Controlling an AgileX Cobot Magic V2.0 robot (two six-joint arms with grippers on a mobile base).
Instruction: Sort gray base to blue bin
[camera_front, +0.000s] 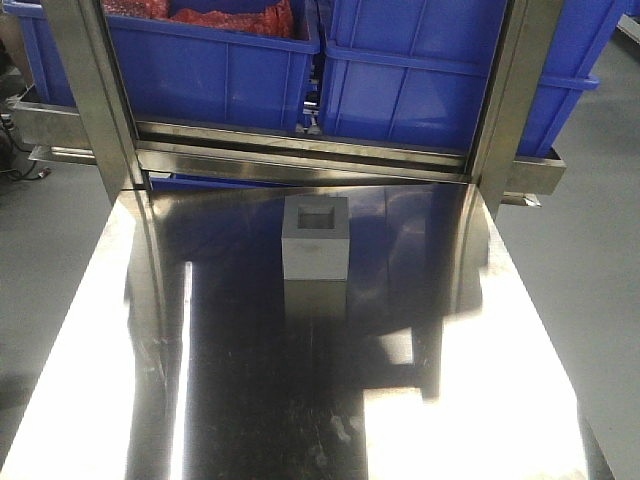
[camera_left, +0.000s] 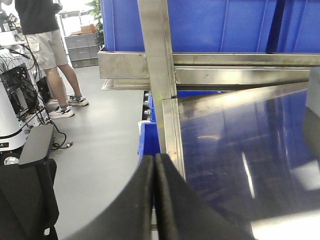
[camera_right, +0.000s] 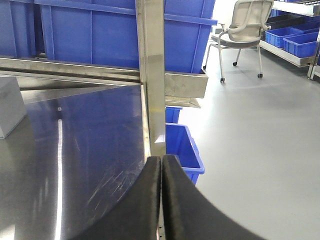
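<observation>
The gray base (camera_front: 316, 240), a matte gray block with a square recess in its top, stands upright near the far middle of the steel table (camera_front: 500, 400). Its edge also shows in the right wrist view (camera_right: 10, 106) and the left wrist view (camera_left: 315, 90). Three blue bins sit on the rack behind the table, one at the left (camera_front: 215, 70) holding red material and two stacked at the right (camera_front: 440, 90). My left gripper (camera_left: 154, 159) is shut and empty over the table's left edge. My right gripper (camera_right: 161, 160) is shut and empty over the table's right edge. Neither gripper shows in the front view.
Steel rack posts (camera_front: 95, 100) (camera_front: 510, 100) rise at the table's far corners, with a cross rail (camera_front: 300, 150) between them. A small blue bin (camera_right: 182, 150) sits on the floor to the right. A person (camera_left: 45, 45) stands far left; an office chair (camera_right: 240, 35) stands far right.
</observation>
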